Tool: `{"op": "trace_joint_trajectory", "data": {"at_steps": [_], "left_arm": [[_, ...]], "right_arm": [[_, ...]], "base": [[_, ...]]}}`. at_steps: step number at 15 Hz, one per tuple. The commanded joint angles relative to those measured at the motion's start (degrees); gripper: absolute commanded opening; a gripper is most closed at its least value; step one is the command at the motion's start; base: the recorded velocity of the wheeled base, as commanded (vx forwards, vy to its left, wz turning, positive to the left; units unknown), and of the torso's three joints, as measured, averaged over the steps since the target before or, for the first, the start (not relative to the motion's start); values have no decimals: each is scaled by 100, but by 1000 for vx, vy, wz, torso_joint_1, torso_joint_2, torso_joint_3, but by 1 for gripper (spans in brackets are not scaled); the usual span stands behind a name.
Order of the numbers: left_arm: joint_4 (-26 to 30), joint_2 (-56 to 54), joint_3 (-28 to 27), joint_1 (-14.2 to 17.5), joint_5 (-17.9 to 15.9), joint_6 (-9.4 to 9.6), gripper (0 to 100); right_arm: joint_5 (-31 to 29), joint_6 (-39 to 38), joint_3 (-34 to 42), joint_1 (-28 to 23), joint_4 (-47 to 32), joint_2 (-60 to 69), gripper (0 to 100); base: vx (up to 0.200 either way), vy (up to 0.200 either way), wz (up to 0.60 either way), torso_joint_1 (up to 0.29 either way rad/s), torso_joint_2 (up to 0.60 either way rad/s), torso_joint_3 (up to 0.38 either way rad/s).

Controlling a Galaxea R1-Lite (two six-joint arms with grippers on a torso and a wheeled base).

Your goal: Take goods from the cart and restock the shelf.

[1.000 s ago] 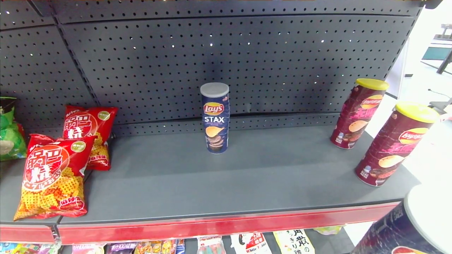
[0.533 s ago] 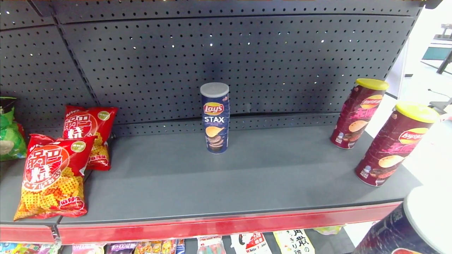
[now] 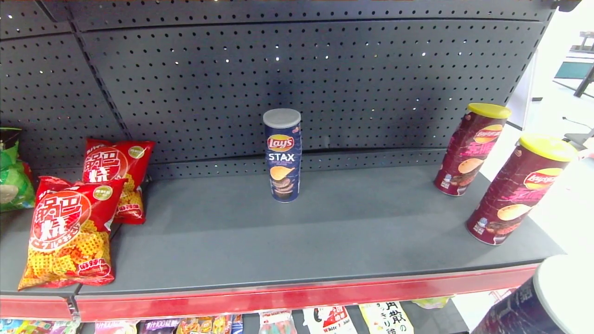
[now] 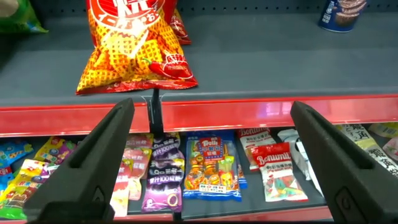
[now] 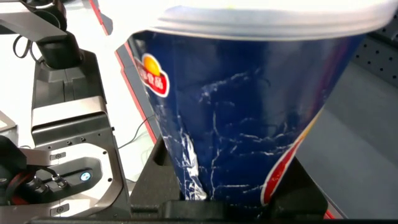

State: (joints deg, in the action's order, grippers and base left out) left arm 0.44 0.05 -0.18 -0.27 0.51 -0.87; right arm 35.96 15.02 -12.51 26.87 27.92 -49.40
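Shelf part-stocked; one blue can carried off its front right end
Right gripper is clamped on the body of the held can, lid away from the jaws. Left gripper hangs wide open and empty before the lower tier. Judged: a light, stiff tube with a smooth skin, tall and easy to topple, so best held on the body, never the lid. Bare deck lies between the standing can and the maroon cans

Your left gripper hangs before the shelf, fingers spread wide; a red snack bag lies at the shelf's front edge; candy packets line the lower shelf beneath.
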Motion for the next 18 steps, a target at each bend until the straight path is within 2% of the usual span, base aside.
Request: {"op": "trace_joint_trajectory", "data": {"at_steps": [1, 8, 11, 18], "left_arm": [[0, 4, 1, 0, 2, -1, 100], [0, 4, 1, 0, 19, 7, 100], [0, 4, 1, 0, 37, 7, 100], [0, 4, 1, 0, 37, -1, 100]], "right_arm": [[-1, 1, 3, -6, 3, 0, 0], [-1, 1, 20, -6, 3, 0, 0], [-1, 1, 47, -6, 3, 18, 0], [-1, 1, 82, -6, 3, 62, 0]], "base": [[0, 0, 0, 0, 0, 0], [0, 0, 0, 0, 0, 0], [0, -200, 0, -6, -1, 2], [0, 0, 0, 0, 0, 0]]}}
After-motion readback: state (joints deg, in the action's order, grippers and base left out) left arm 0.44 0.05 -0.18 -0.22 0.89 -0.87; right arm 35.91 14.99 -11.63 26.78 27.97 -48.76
